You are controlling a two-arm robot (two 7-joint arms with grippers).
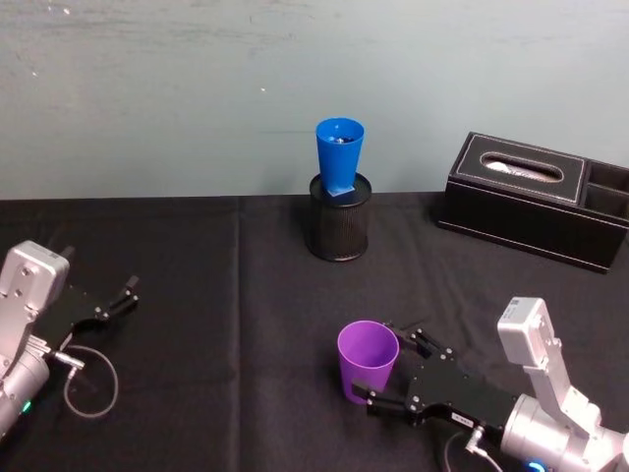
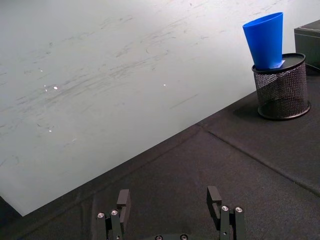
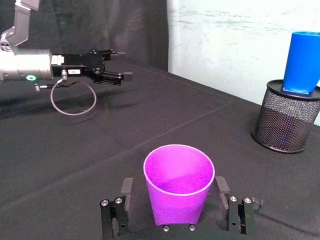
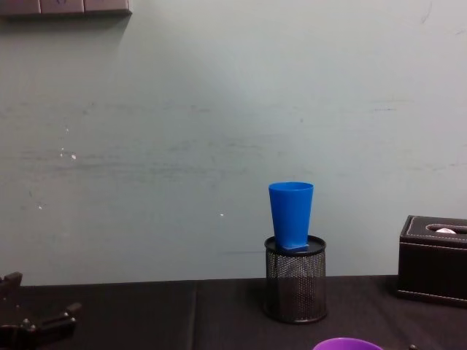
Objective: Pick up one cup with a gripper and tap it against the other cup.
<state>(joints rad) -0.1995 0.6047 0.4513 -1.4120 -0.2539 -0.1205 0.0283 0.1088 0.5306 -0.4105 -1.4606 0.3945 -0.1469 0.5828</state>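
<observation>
The purple cup (image 1: 368, 356) stands upright on the black tablecloth, near the front and right of centre; its rim also peeks up in the chest view (image 4: 348, 344). My right gripper (image 1: 381, 364) is open around it, one finger on each side of the cup (image 3: 178, 175) with small gaps showing. The blue cup (image 1: 339, 152) sits upright on top of a black mesh pen holder (image 1: 340, 228) at the back centre, well beyond the purple one. My left gripper (image 1: 126, 295) rests open and empty at the table's left side.
A black leather tissue box (image 1: 531, 202) stands at the back right, to the right of the mesh holder (image 4: 295, 292). A loop of cable (image 1: 88, 383) hangs by the left arm. A pale wall runs right behind the table's far edge.
</observation>
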